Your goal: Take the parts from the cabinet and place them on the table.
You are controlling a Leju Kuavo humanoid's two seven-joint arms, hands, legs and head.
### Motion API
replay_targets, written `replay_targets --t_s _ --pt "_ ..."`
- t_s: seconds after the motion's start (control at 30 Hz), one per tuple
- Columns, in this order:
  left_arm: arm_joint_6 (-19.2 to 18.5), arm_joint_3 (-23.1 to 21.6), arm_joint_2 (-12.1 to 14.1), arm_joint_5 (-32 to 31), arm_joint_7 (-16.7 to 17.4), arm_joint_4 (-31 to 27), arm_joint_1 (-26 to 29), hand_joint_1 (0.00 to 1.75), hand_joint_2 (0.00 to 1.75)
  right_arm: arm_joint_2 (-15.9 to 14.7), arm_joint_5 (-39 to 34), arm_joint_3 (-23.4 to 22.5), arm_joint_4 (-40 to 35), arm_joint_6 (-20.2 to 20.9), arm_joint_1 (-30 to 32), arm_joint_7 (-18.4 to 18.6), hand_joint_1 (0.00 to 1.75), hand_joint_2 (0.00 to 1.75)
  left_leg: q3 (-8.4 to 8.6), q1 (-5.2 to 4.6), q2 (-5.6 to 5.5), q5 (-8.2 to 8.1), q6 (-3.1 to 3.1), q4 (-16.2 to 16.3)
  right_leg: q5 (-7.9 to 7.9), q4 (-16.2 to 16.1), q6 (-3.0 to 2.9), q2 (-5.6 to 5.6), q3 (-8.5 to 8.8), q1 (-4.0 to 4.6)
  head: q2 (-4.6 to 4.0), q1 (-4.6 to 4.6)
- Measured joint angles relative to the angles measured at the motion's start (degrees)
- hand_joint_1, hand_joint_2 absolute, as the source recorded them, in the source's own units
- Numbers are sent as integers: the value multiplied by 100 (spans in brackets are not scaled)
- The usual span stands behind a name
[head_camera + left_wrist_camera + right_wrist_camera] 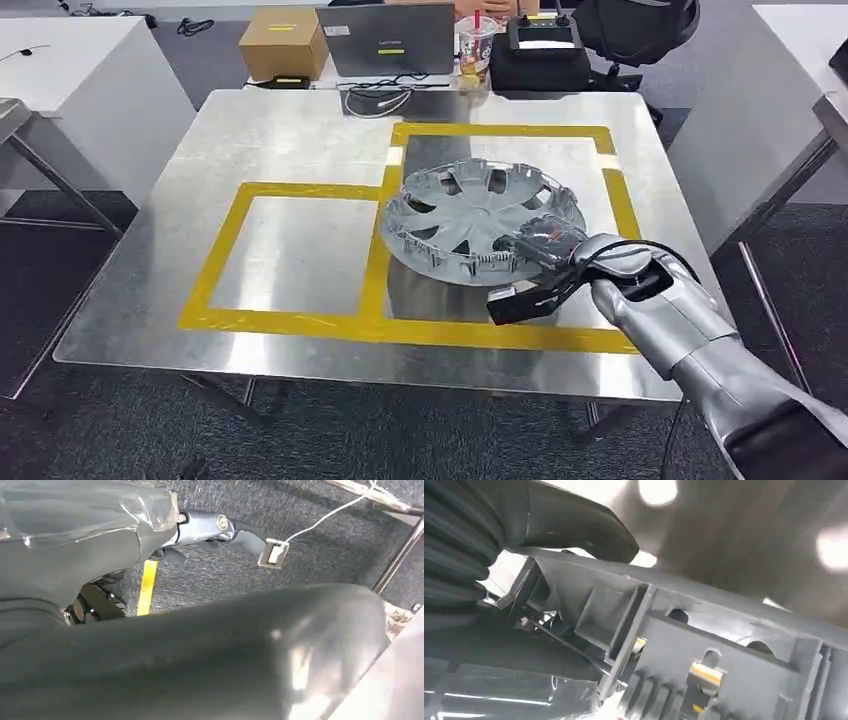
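Head view has the right hand (560, 255) reaching in over the near right part of the table (300, 130), its fingers closed on the near rim of the hubcap (480, 215). That silver cover lies face down just ahead of the hand and to its left, tilted: the gripped edge is lifted while the far edge sits low toward the steel top. Under the hubcap and the hand runs yellow tape (300, 325), marking two joined rectangles; the hubcap sits over the one nearer the hand, the other lies well to the hand's left. A black cable loops over the back of the wrist.

Right wrist view looks along the hand (469, 540) at the hubcap's grey back (724, 655), with ribs, clips and slots close up; the thick thumb (574, 530) presses on one face of the rim, and dark fingers lie against the other.

Left wrist view shows the left hand (210, 530) over dark carpet, with a curved finger sticking out past a grey cover; the hand is open.

Far beyond the right hand, past the table's back edge, stand a cardboard box (283, 45), a laptop (385, 40) and a drink cup (476, 45).
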Motion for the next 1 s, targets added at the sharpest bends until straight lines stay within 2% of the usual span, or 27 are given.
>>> replay_targets --t_s 0.03,0.1,0.13,0.17,0.23,0.27,0.3,0.33,0.37,0.4,0.43,0.47,0.5,0.53,0.57,0.6,0.63,0.67,0.73,0.77,0.8,0.83,0.87,0.93,0.97,1.0 --pt "17 2 26 4 -30 31 3 0 0 37 17 6 132 43 -48 52 175 175 117 4 0 191 13 -272 0 0 1 0 4 0 0 0" --pt "24 2 72 15 -83 70 3 0 0 96 48 13 378 81 -189 81 175 175 686 3 -1 686 74 -1365 3 -3 6 -1 23 1 0 0" --pt "24 2 102 20 -92 81 2 0 0 122 48 13 497 81 -262 78 175 175 934 0 -18 767 109 -1806 8 -6 14 -4 36 -2 0 0" --pt "22 2 111 26 -92 87 5 0 0 135 66 13 599 74 -322 78 175 175 929 -42 0 725 83 -1817 12 -20 36 -8 35 46 0 4" --pt "13 7 114 72 -85 87 7 0 0 170 107 15 832 39 -405 78 175 175 900 -70 -6 732 128 -1813 24 -35 98 -15 39 18 0 6" --pt "2 15 114 92 -65 83 17 0 0 184 118 17 907 15 -419 94 175 175 902 -83 -10 742 170 -1827 50 -87 145 -18 59 15 0 2" --pt "-37 33 107 116 -22 61 20 0 0 199 144 17 996 -20 -429 144 175 175 970 -62 -7 839 224 -1936 59 -98 188 -17 50 36 0 2" --pt "-75 42 74 133 13 35 22 0 0 199 175 17 1108 -42 -445 201 175 175 984 -42 10 882 251 -1997 -6 19 173 -26 -10 22 0 26" --pt "-113 55 52 140 50 4 17 0 0 207 201 17 1210 -40 -477 264 175 175 969 -50 8 911 301 -2019 -184 307 123 -28 -146 31 0 28" --pt "-146 76 31 138 96 -26 15 0 0 212 216 15 1313 -40 -492 325 175 175 946 -63 2 923 318 -2018 -400 767 83 -28 -364 36 0 24" --pt "-173 96 6 140 114 -46 18 0 0 214 221 11 1410 -40 -491 363 175 175 929 -86 -3 933 335 -2016 -609 1291 62 -28 -603 43 0 22" --pt "-177 111 -15 138 135 -66 27 0 0 214 221 6 1507 -40 -489 363 175 175 913 -103 -18 944 350 -2012 -730 1660 64 -28 -772 48 0 24" --pt "-179 129 -26 131 142 -77 45 0 175 218 223 -6 1586 -42 -489 337 0 0 906 -126 -28 949 358 -2010 -726 1756 87 -28 -813 55 0 24" --pt "-177 148 -39 127 142 -90 56 0 175 221 223 -15 1649 -44 -497 317 0 0 907 -141 -34 951 361 -2009 -638 1560 111 -29 -697 67 0 22" --pt "-177 162 -48 122 142 -105 58 0 175 221 225 -18 1698 -44 -508 312 0 0 910 -157 -41 953 362 -2004 -480 1136 135 -30 -462 85 0 22" --pt "-173 177 -59 96 142 -120 58 0 175 216 238 -22 1772 -50 -514 297 0 0 910 -171 -49 953 361 -1989 -279 501 140 -34 -112 119 0 28" --pt "-149 179 -79 57 142 -136 59 0 175 216 247 -26 1846 -48 -509 266 0 0 901 -176 -53 953 361 -1972 -167 -42 86 -53 194 156 0 26" --pt "-131 179 -105 33 142 -146 57 0 175 214 256 -35 1896 -37 -486 264 0 0 880 -225 -63 938 339 -1940 -110 -156 7 -35 221 186 0 6" --pt "-133 179 -109 9 142 -212 72 0 175 199 269 -52 2006 -31 -391 269 0 0 857 -209 -68 949 310 -1942 -57 -176 -38 -32 195 195 0 11" --pt "-131 181 -123 4 138 -236 80 0 0 183 264 -61 2050 -31 -351 269 0 0 845 -205 -66 958 294 -1943 -47 -176 -53 -31 187 198 0 11" --pt "-114 181 -131 -18 114 -282 81 0 0 175 254 -68 2078 -31 -305 266 0 0 823 -232 -63 947 271 -1921 -8 -215 -86 -26 221 123 0 13" --pt "-112 181 -149 -26 92 -319 85 0 0 173 236 -81 2089 -40 -287 258 0 0 752 -207 -62 873 225 -1832 18 -226 -89 -21 233 95 0 11" --pt "-110 181 -146 -22 77 -354 81 0 0 170 219 -109 2102 -40 -282 249 0 0 649 -181 -58 678 168 -1557 17 -225 -96 -17 233 76 0 -17" --pt "-112 184 -144 -22 74 -387 79 0 0 168 201 -159 2130 -42 -240 210 0 0 220 -90 -55 254 70 -643 15 -223 -95 -9 228 68 0 -20" --pt "-112 184 -144 -22 74 -402 79 0 0 164 190 -171 2144 -42 -215 196 0 0 7 -46 -52 106 33 -215 13 -222 -94 -9 227 66 0 -13" --pt "-112 188 -151 -22 74 -409 85 0 0 162 188 -179 2152 -48 -197 192 0 0 -124 -1 -48 94 -1 6 8 -220 -94 -7 227 56 0 -13"
